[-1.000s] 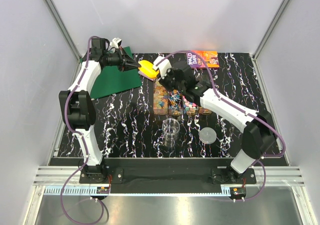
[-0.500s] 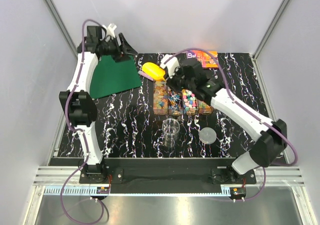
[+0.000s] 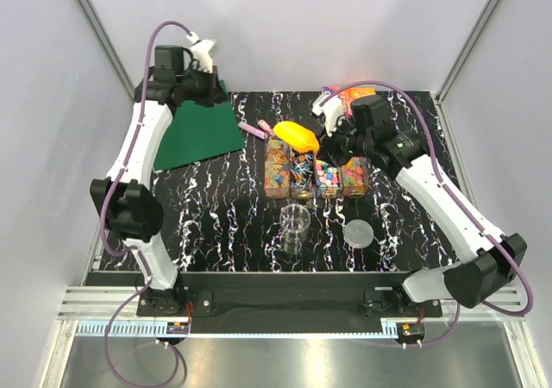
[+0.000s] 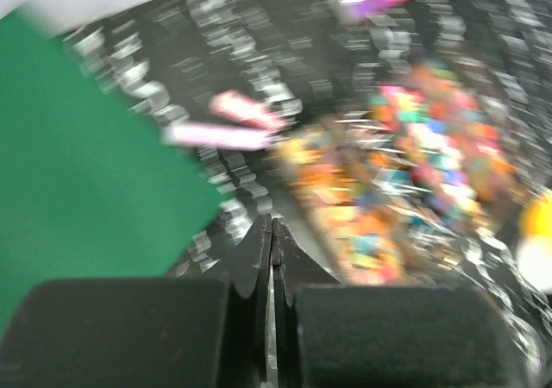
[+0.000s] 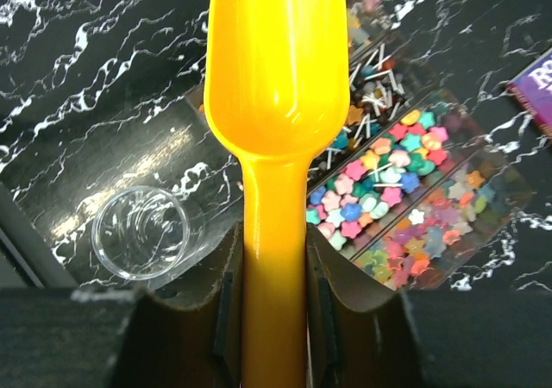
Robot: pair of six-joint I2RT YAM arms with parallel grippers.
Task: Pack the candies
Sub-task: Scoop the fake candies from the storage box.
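The right gripper (image 5: 274, 263) clamps the handle of the yellow scoop (image 5: 278, 69) above the candies (image 5: 379, 190). The left gripper (image 4: 272, 237) is fully closed on nothing, near the green mat (image 4: 78, 172).

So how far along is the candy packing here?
Early. Done: the right gripper grips the yellow scoop. In hand: the scoop, empty, hangs over the candies. To do: scooping, filling the empty clear cup, fitting the lid beside it. The left gripper is shut, empty.
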